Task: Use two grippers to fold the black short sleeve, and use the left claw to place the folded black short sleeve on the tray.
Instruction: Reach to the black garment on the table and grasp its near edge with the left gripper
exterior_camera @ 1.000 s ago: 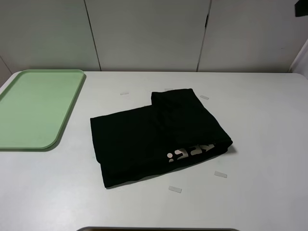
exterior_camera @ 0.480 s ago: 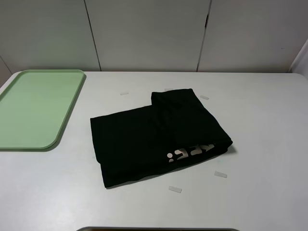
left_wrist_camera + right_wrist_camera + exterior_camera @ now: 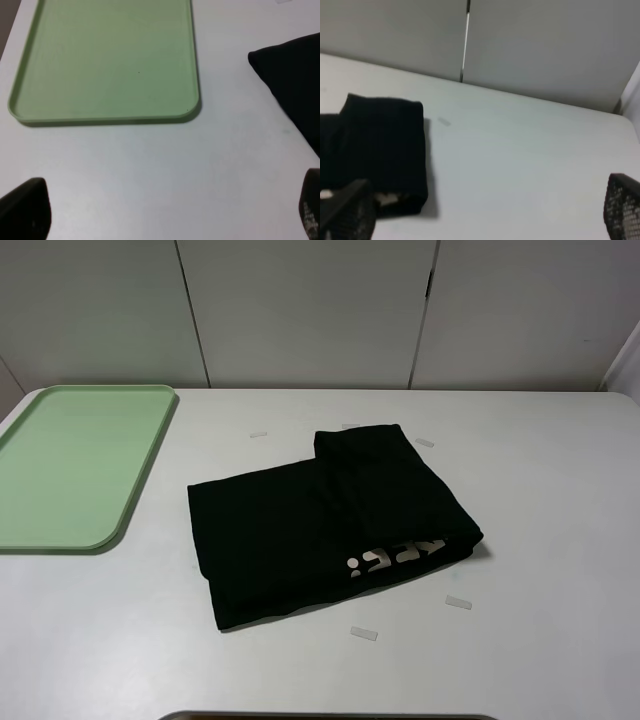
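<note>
The black short sleeve is found lying on the white table, near its middle and well apart from the tray, which is set at the left edge with nothing on it. The garment is observed to be partly folded: a narrower layer is laid over its right half, and the pale lettering is exposed along the near right edge. Neither arm is seen in the high view. The left gripper is shown by its wrist camera with jaws spread wide and nothing held, above bare table between the tray and a shirt corner. The right gripper is likewise wide open and empty, with the folded part of the shirt in its camera's view. A further fold is judged to be due before transfer. It is recommended that two matching corners be taken together, all layers pinched at the edge, and carried over evenly so that the upper layer is not dragged askew. For the transfer, the bundle is best gripped by the left claw through its full thickness, since loose layers are likely to fall open when lifted.
</note>
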`<state>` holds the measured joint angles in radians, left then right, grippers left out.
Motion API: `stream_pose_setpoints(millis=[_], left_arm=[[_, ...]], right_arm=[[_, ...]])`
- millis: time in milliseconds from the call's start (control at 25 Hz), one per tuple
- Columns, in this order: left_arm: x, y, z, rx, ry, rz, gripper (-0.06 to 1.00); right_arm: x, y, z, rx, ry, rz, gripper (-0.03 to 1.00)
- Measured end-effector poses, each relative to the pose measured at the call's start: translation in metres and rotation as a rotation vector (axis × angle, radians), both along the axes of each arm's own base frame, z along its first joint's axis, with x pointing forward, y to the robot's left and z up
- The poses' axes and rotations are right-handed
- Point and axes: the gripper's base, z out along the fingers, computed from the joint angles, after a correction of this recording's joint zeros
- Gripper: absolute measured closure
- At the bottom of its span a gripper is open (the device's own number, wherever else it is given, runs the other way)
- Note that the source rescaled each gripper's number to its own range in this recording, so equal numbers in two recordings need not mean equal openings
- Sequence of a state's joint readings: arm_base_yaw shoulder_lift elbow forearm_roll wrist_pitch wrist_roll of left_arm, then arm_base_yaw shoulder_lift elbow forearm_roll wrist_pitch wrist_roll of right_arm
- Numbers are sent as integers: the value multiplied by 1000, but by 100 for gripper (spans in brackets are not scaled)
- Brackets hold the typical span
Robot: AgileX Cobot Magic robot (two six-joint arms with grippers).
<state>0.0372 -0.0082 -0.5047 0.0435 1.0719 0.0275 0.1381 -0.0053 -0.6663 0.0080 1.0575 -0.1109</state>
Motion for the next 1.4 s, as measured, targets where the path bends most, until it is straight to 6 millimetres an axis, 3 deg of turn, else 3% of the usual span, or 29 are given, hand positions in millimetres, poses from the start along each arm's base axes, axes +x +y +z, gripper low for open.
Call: stream_pose_setpoints(millis=[480, 1400], left_arm=[[0, 0, 0, 0, 0, 0, -5], [0, 0, 0, 0, 0, 0, -5]], right_arm=[[15, 0, -42, -27, 223, 10, -3], [25, 3, -44, 17, 147, 9, -3]])
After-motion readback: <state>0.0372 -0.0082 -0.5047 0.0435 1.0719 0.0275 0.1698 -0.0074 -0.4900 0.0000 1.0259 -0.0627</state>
